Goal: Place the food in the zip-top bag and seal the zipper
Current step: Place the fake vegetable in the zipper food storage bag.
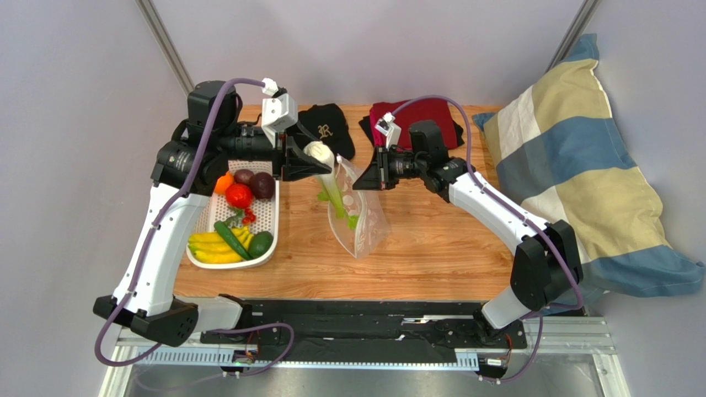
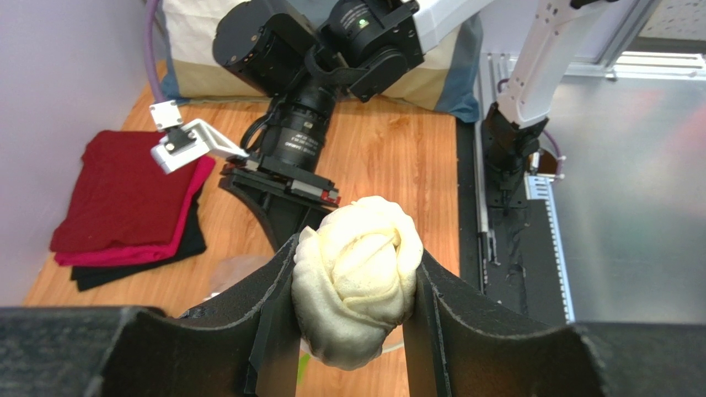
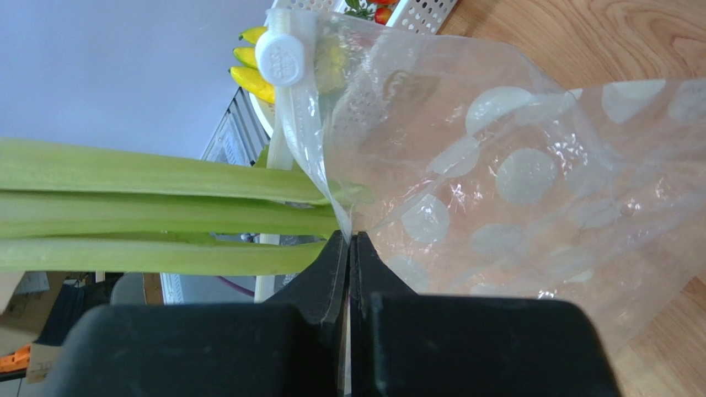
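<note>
A long stalk (image 1: 330, 178), white at the base and pale green below, stands with its green end inside the zip-top bag (image 1: 365, 223). My left gripper (image 1: 319, 161) is shut on the stalk's white base (image 2: 358, 277), which fills the gap between the fingers (image 2: 273, 281). My right gripper (image 1: 358, 184) is shut on the bag's mouth edge (image 3: 344, 215) and holds it up. In the right wrist view the green stalks (image 3: 166, 211) pass the zipper (image 3: 302, 132) with its white slider (image 3: 283, 58). An orange (image 1: 224, 183), a red fruit (image 1: 239, 195) and a dark purple fruit (image 1: 263, 184) lie in the white basket (image 1: 267, 217).
The basket also holds yellow bananas (image 1: 214, 246), a cucumber (image 1: 232, 240) and a green fruit (image 1: 260, 243). A black cloth (image 1: 327, 124) and a folded red cloth (image 1: 418, 116) lie at the table's far edge. A striped pillow (image 1: 580, 165) leans at the right.
</note>
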You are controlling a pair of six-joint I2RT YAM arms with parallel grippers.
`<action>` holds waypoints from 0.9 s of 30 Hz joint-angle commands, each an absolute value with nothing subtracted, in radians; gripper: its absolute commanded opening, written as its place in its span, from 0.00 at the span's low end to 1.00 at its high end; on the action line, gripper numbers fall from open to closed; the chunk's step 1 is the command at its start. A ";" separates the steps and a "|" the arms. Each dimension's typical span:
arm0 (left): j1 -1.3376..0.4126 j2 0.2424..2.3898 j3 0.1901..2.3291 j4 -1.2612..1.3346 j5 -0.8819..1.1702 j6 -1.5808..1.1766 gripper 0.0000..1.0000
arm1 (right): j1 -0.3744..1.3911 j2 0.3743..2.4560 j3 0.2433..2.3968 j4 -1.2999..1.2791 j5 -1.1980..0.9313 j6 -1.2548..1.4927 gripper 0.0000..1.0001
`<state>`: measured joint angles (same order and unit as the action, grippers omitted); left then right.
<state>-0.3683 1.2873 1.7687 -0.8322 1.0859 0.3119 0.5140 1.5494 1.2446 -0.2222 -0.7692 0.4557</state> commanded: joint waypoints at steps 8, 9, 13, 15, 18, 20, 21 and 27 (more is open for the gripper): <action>-0.414 1.276 1.735 -0.736 0.977 0.311 0.00 | 0.517 1.514 1.240 -0.060 -0.802 0.707 0.00; -0.429 1.279 1.733 -0.721 0.971 0.311 0.00 | 0.518 1.520 1.236 -0.045 -0.804 0.736 0.00; -0.509 1.301 1.733 -0.695 0.937 0.316 0.00 | 0.532 1.542 1.244 -0.017 -0.798 0.813 0.00; -0.525 1.316 1.746 -0.716 0.942 0.337 0.00 | 0.534 1.554 1.244 -0.011 -0.798 0.828 0.00; -0.558 1.334 1.753 -0.811 0.948 0.451 0.00 | 0.534 1.555 1.244 0.021 -0.805 0.856 0.00; -0.560 1.341 1.753 -0.880 0.978 0.510 0.00 | 0.531 1.555 1.244 0.041 -0.814 0.862 0.00; -0.560 1.345 1.752 -0.905 0.997 0.529 0.00 | 0.532 1.555 1.247 0.044 -0.816 0.864 0.00; -0.561 1.362 1.743 -1.081 1.112 0.685 0.00 | 0.532 1.562 1.255 0.100 -0.845 0.897 0.00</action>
<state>-0.5552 1.3544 1.7267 -0.9474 1.0103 0.5289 0.5289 1.5543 1.2400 -0.0036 -0.8032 0.8478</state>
